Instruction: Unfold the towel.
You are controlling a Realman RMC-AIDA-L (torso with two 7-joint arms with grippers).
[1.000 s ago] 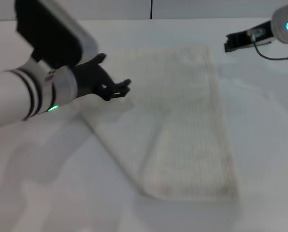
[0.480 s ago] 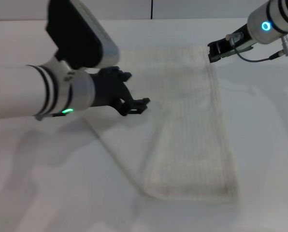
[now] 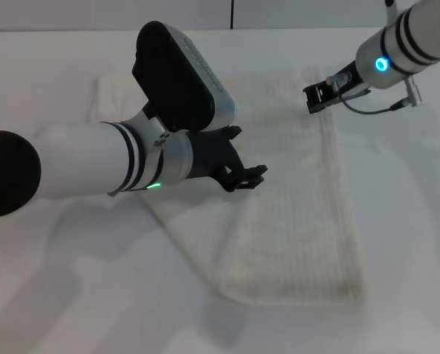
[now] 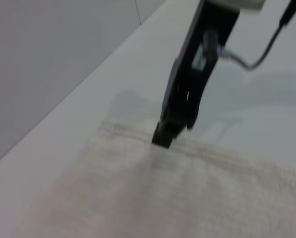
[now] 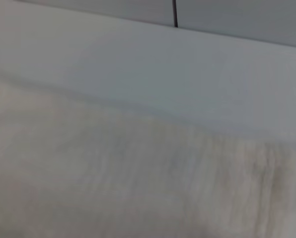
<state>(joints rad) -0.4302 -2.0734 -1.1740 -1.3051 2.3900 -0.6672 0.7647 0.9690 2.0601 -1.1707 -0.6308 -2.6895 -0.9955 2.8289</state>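
Cream towel point(image 3: 294, 199) lies folded mid-tabletop point(image 3: 57, 295). Left hand point(image 3: 246, 177), fingers spread, has swept in over it; right hand point(image 3: 317, 97), closed, is at the far corner.

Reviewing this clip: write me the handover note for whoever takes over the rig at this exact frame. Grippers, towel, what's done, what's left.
Left gripper: fingers apart, holding nothing, over the towel near its middle, close to the diagonal fold.
Right gripper: at the towel's far edge near the right corner; in the left wrist view its tip sits at the hem. It is closed; whether it is gripping the towel cannot be told.
Towel: on the white table, still folded, with a doubled layer at its near left corner and a diagonal fold running to the near edge.
Done: both arms positioned at the towel.
Left: grasp the folded layer and spread it flat.
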